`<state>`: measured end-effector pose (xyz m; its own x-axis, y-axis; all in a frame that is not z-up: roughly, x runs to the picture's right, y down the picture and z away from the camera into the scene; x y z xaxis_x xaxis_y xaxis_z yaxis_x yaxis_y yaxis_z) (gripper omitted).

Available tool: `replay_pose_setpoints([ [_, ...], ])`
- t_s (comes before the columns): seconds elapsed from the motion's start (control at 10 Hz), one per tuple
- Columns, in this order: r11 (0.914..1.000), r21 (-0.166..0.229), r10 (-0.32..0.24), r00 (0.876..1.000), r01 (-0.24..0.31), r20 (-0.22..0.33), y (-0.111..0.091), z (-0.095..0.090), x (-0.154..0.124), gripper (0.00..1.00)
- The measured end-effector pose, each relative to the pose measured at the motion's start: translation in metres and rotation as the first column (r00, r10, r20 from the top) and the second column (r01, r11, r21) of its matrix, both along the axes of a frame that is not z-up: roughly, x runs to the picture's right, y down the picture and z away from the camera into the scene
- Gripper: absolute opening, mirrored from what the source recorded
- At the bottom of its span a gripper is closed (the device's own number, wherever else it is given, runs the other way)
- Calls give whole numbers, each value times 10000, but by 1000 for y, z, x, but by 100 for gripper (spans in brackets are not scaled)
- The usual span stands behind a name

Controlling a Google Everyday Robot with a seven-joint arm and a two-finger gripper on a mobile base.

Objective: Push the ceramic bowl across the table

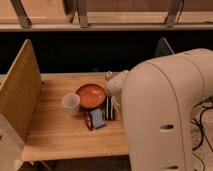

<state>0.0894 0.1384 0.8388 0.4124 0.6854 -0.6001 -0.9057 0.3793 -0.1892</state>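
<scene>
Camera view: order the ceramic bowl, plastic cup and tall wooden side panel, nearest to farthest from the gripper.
The gripper hangs over the table.
1. Ceramic bowl, right beside it.
2. Plastic cup, beyond the bowl.
3. Wooden side panel, along the table's edge.

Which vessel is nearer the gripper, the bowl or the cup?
The glossy orange-red ceramic bowl, right beside the gripper; the translucent plastic cup stands beyond it.
</scene>
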Motion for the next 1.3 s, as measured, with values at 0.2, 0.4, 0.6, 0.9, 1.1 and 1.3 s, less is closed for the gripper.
replay_pose_setpoints([
  [0.2, 9992, 127, -377, 9988, 373, 321, -3, 3, -14, 0],
  [0.4, 9968, 286, -760, 9953, 744, 604, -7, 7, -28, 0],
  [0.6, 9919, 489, -1223, 9857, 1174, 1157, -12, 16, -48, 0],
  [0.9, 9871, 517, -1586, 9684, 1514, 1925, -9, 35, -75, 0],
  [1.1, 9840, 682, -1761, 9583, 1648, 2250, -13, 46, -83, 0],
  [1.3, 9771, 1165, -2032, 9430, 1779, 2635, -24, 55, -88, 0],
])
